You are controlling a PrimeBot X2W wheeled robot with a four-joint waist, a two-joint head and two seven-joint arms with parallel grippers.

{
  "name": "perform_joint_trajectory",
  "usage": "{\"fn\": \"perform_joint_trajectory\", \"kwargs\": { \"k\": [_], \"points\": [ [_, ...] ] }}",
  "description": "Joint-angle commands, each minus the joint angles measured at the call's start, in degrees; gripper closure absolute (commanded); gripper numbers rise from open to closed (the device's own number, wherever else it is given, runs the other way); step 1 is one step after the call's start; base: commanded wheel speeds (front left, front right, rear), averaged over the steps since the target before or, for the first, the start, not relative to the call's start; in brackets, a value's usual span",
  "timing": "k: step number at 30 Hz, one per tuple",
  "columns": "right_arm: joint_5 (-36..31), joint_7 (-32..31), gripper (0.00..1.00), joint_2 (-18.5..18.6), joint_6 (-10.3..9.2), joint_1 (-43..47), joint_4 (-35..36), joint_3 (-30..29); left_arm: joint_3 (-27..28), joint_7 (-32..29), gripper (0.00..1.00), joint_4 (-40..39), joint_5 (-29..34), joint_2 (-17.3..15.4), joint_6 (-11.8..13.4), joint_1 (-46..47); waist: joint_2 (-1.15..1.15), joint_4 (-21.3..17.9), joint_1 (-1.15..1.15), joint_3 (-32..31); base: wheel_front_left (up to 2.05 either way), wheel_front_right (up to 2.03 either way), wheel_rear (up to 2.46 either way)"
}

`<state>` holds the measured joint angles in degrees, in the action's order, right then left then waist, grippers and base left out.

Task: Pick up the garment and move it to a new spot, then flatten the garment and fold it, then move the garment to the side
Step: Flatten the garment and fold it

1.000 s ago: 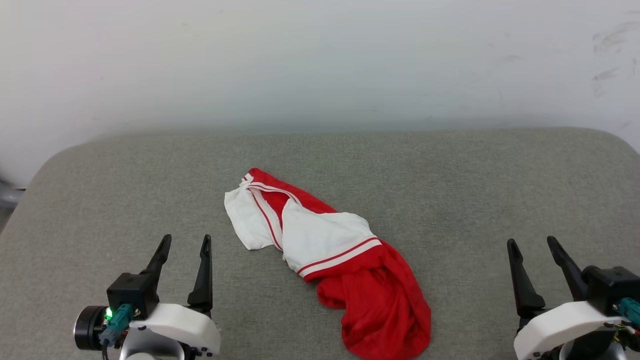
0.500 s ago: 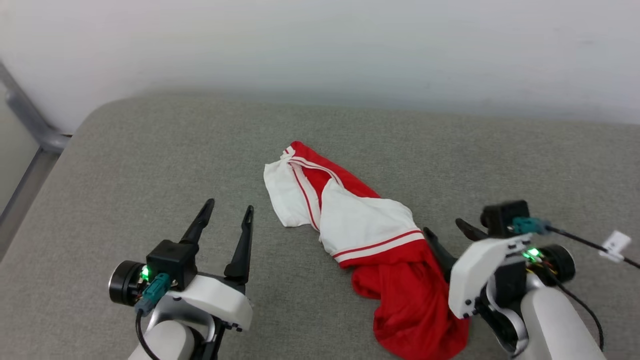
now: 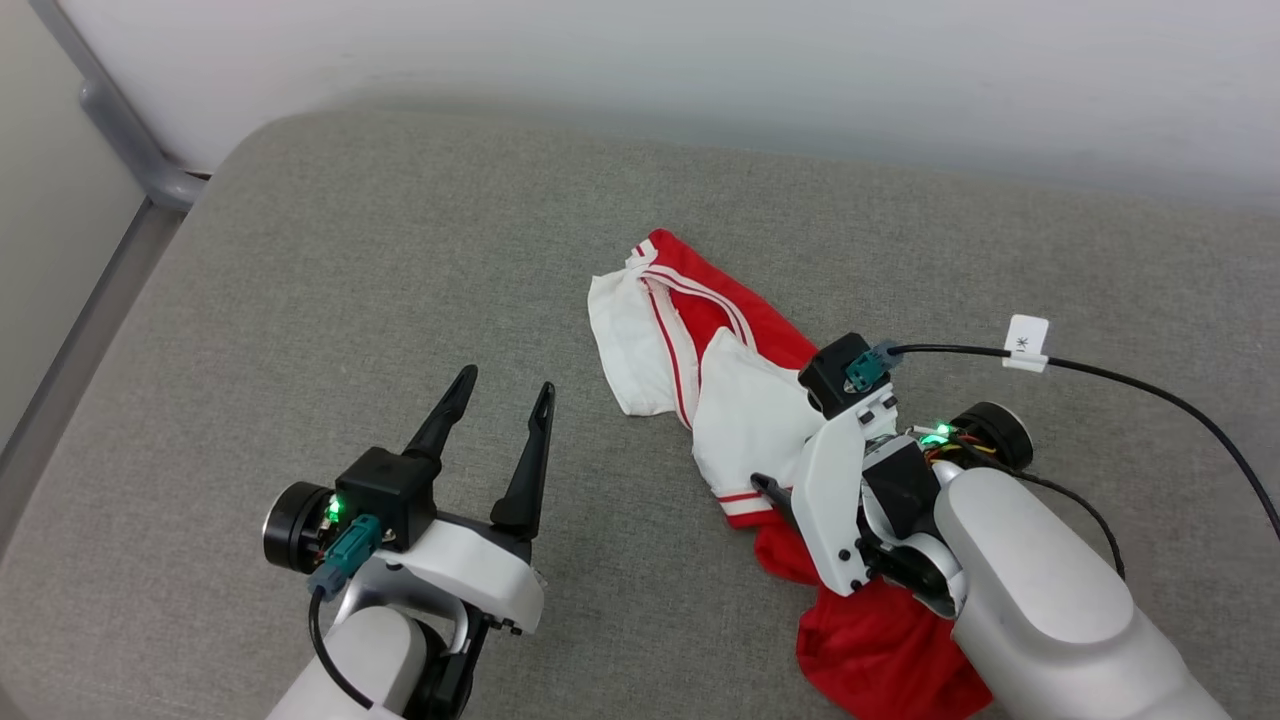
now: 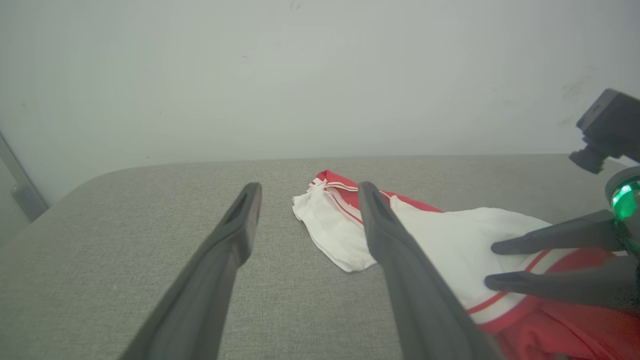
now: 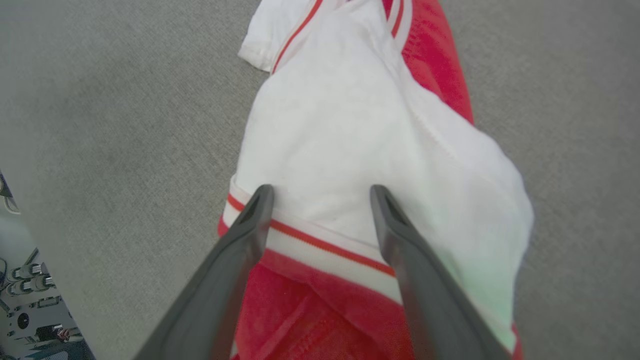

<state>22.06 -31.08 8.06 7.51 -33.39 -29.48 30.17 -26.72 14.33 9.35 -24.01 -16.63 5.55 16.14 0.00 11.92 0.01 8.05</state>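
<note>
The garment (image 3: 735, 415) lies in a crumpled strip near the middle of the grey surface (image 3: 400, 250). Its white sleeve (image 5: 360, 125) is on top, and its red body (image 3: 880, 650) is bunched up at the end nearest the robot. The right tool (image 5: 321, 192) is right over the sleeve with its jaws wide open and nothing in them. Its two tips sit just at the sleeve's red-striped edge (image 5: 320, 240). I cannot tell if they touch the cloth yet. If the jaws close here, they may pinch only the thin top layer. Then the sleeve would come up alone and the rest would hang in a twisted lump, which would be hard to flatten later. If the tips stay too high, they may catch no cloth at all. If they press down too hard, they may dig into the soft surface or push the cloth away. The red end lies partly under the right arm, so the arm could drag it along. The black cable (image 3: 1100, 375) on that arm arcs over the surface behind it and could catch on something. The left tool (image 3: 507, 380) is over bare surface, well apart from the garment. It is wide open too and holds nothing, so it cannot help if the cloth slips.
</note>
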Motion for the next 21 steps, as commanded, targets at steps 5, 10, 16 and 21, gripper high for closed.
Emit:
{"fn": "perform_joint_trajectory", "kwargs": {
  "k": [5, 10, 16, 21],
  "points": [
    [4.6, -0.3, 1.00, 1.4, -0.04, -3.8, -5.2, 5.3, -0.1, 0.6, 0.00, 1.1, 0.3, 0.9, -0.8, 1.3, 0.00, 1.1, -0.01, 1.1, 0.00, 0.00, 0.00],
    [6.1, 4.7, 1.00, 1.8, -0.04, -5.7, -6.8, 6.0, 0.2, 0.8, 0.00, 1.9, 0.5, 1.1, -0.9, 0.7, 0.00, 0.7, -0.01, 0.5, 0.00, 0.00, 0.00],
    [5.8, 10.4, 1.00, 2.3, -0.04, -5.3, -7.1, 2.3, -0.2, 0.8, 0.00, 2.4, 0.8, 0.6, -0.7, -0.5, 0.00, -0.7, -0.01, -1.7, 0.00, 0.00, 0.00],
    [4.8, 13.5, 1.00, 3.1, -0.04, -1.0, -6.7, -4.3, -0.4, 0.4, 0.00, 2.4, 0.5, 0.2, -0.2, -1.9, 0.00, -2.7, -0.01, -3.9, 0.00, 0.00, 0.00]
  ]
}}
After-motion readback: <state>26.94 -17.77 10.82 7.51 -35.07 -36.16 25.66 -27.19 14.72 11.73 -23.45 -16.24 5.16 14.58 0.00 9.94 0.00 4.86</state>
